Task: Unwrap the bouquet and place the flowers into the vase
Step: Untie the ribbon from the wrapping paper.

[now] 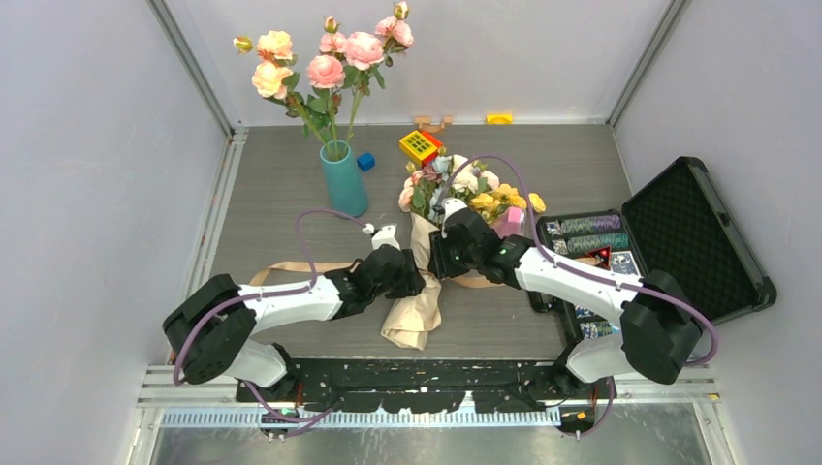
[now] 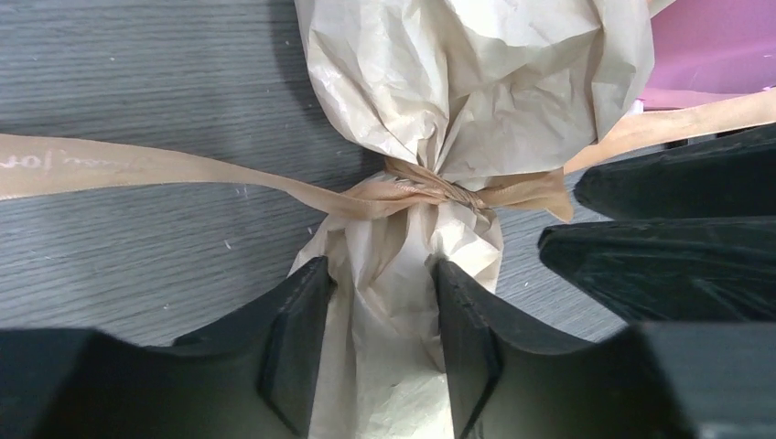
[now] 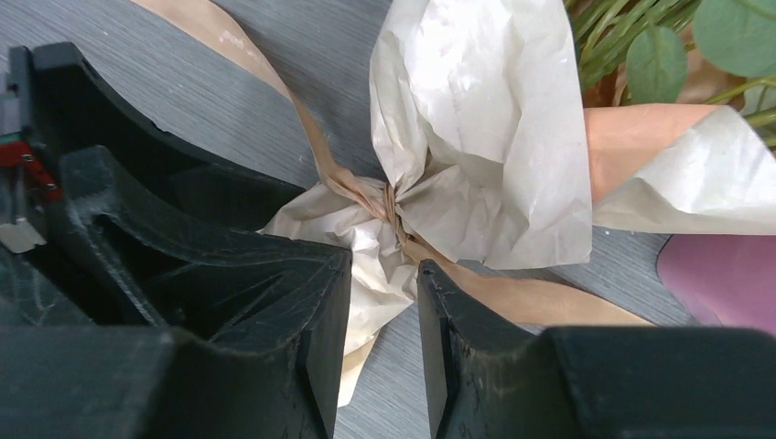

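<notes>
The bouquet (image 1: 426,262) lies along the middle of the table. Its flowers (image 1: 465,189) point toward the back and its crinkled paper tail (image 1: 412,320) points toward me. A tan ribbon (image 2: 137,165) is knotted round the neck (image 2: 439,192) and trails off to the left. My left gripper (image 2: 380,270) is closing on the paper tail just below the knot, with the paper filling the gap. My right gripper (image 3: 386,263) comes in from the other side and is part open over crumpled paper beside the knot (image 3: 389,206). The teal vase (image 1: 344,184) stands at the back left.
Tall pink and peach roses (image 1: 330,58) fill the vase. A pink box (image 1: 509,221) sits right of the flowers, and an open black case (image 1: 679,242) is at the far right. A yellow toy (image 1: 420,145) and a blue cube (image 1: 365,162) lie behind the bouquet.
</notes>
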Controlling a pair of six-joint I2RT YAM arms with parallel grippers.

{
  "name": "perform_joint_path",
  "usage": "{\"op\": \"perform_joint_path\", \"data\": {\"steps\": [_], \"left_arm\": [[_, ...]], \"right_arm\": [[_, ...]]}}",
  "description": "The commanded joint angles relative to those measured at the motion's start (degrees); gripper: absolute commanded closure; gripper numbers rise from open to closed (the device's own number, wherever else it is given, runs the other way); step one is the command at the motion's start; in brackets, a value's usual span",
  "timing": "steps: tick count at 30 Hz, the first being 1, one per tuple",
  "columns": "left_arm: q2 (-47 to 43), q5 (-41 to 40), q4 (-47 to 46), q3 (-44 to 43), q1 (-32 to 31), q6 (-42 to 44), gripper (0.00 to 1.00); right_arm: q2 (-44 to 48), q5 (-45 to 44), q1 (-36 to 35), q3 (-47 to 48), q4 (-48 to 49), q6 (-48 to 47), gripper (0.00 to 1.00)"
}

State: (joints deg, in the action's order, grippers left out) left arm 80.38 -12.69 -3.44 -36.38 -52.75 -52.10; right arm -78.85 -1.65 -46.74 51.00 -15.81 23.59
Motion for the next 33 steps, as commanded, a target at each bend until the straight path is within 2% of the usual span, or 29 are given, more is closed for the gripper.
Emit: {"op": "perform_joint_path", "data": {"steps": [1, 6, 15, 25, 33], "left_arm": [[1.3, 1.6, -3.3, 0.9, 0.4, 1.3, 0.57], [2.0, 2.3, -1.4, 1.6, 0.4, 1.6, 0.74], [0.8, 2.0, -0.4, 3.6, 0.4, 2.2, 0.89], [1.3, 2.1, 0.1, 3.2, 0.4, 2.8, 0.96], [1.4, 2.0, 0.4, 2.9, 0.4, 2.8, 0.98]], "right_arm": [[-1.4, 0.8, -0.8, -0.6, 2.1, -1.7, 0.63], [-2.7, 0.8, -1.2, -0.2, 2.6, -2.4, 0.66], [-6.2, -0.1, -2.6, 0.8, 3.3, -4.1, 0.69], [-6.0, -5.4, -2.7, -0.2, 4.8, -5.2, 0.71], [-7.6, -4.6, -2.7, 0.3, 4.9, -5.8, 0.77]]}}
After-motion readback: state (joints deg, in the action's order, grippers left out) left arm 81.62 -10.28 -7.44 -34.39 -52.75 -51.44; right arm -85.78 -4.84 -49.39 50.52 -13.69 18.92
